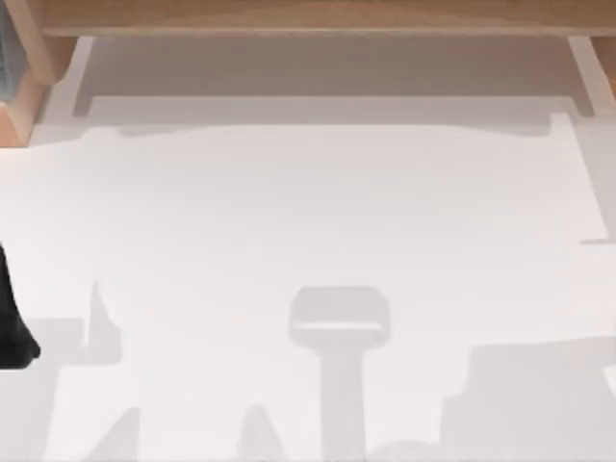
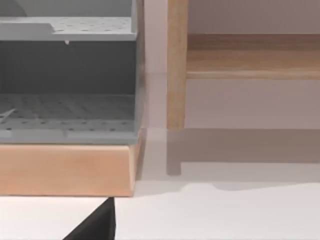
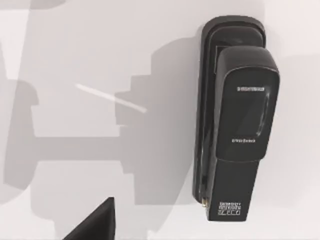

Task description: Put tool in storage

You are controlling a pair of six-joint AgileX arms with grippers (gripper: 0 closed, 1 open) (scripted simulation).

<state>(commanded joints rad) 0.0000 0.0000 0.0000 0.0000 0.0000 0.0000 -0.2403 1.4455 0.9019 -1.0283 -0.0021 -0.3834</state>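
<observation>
You are looking at a bare white table (image 1: 318,212) with the grey rack (image 2: 67,75) sitting upper left awaiting storage, while the black stapler (image 3: 235,120) is lying flat beneath the right wrist, claw states impossible to tell.

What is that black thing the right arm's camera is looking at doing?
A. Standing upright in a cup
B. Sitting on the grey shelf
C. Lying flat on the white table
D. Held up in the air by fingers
C. The black stapler lies flat on the white table, casting its shadow there, with nothing gripping it.
</observation>
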